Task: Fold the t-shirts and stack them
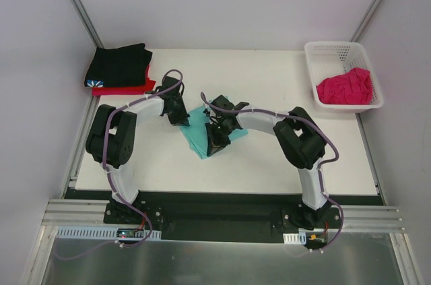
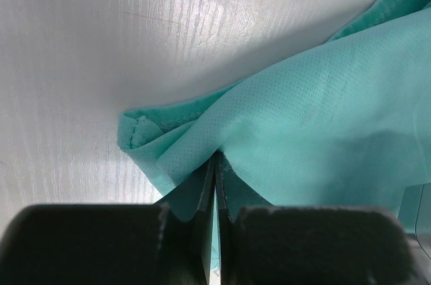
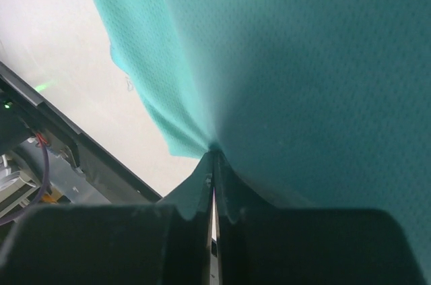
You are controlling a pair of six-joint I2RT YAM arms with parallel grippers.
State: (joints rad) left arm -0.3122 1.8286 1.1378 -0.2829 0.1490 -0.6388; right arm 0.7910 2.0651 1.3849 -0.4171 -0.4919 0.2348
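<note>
Teal shirt (image 1: 196, 138) lay at mid desk (image 1: 289, 164), left hand (image 2: 214, 162) clamped on one edge, right hand (image 3: 213, 158) clamped on another.

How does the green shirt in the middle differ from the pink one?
The teal-green t-shirt is at mid-table; the magenta-pink t-shirt sits in the white basket. The left gripper and right gripper pinch the teal-green one; the pink one is untouched, a crumpled heap. Both are plain soft cloth.
</note>
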